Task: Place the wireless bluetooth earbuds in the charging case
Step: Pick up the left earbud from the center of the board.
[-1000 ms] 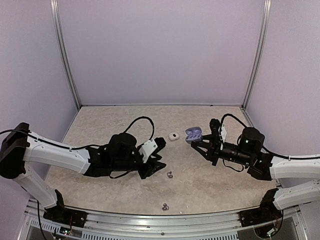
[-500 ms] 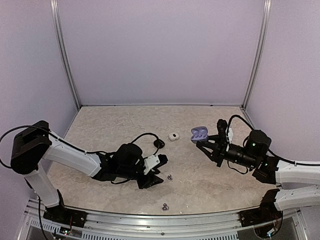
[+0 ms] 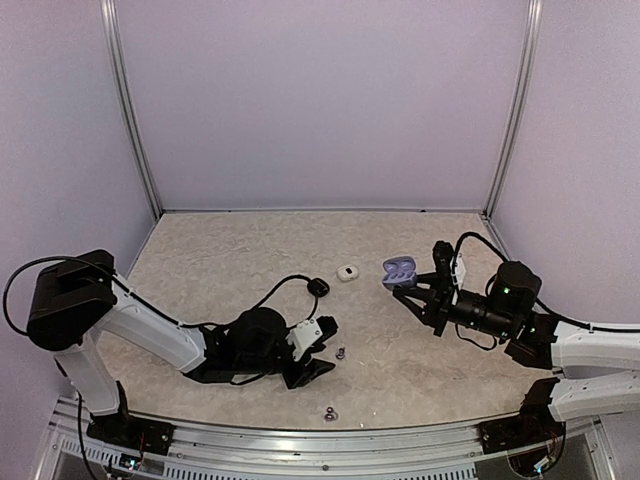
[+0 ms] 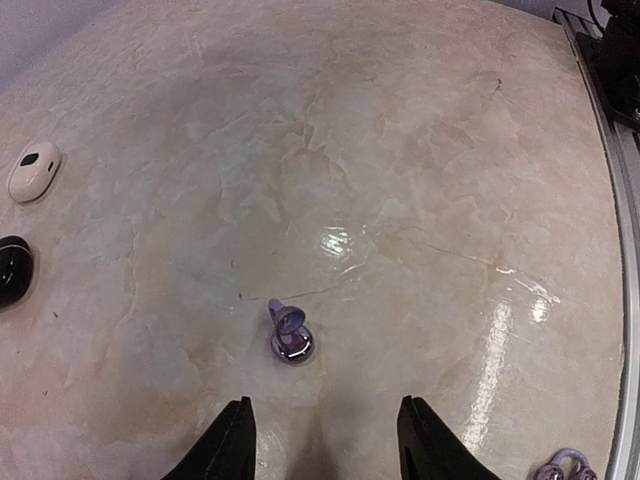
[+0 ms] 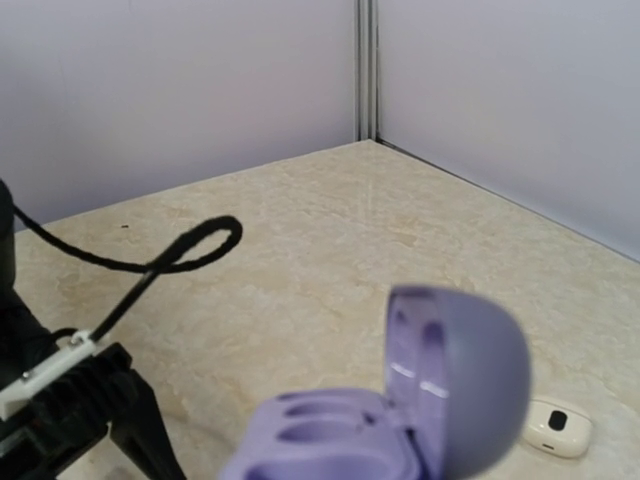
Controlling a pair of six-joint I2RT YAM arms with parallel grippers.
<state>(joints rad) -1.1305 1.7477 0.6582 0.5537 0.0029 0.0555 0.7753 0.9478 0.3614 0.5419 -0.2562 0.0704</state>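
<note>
A small purple-and-silver earbud (image 4: 290, 335) lies on the table just ahead of my left gripper (image 4: 325, 425), which is open and empty, its black fingertips (image 4: 238, 432) low over the surface on either side of the earbud's line. From above, that earbud (image 3: 340, 352) sits right of the left gripper (image 3: 320, 352). A second earbud (image 3: 329, 412) (image 4: 565, 466) lies nearer the front edge. My right gripper (image 3: 408, 290) is shut on the lilac charging case (image 3: 397, 269) (image 5: 420, 420), held above the table with the lid open and both sockets empty.
A white closed case (image 3: 347, 272) (image 4: 33, 170) and a small black rounded object (image 3: 318, 287) (image 4: 10, 270) lie mid-table. The left arm's black cable (image 5: 190, 245) loops over the table. A metal rail (image 3: 330, 440) runs along the front edge.
My left gripper has dropped low, slid toward the front edge up to the earbud and opened wider. The right gripper with the case shifted slightly right, then held still.
</note>
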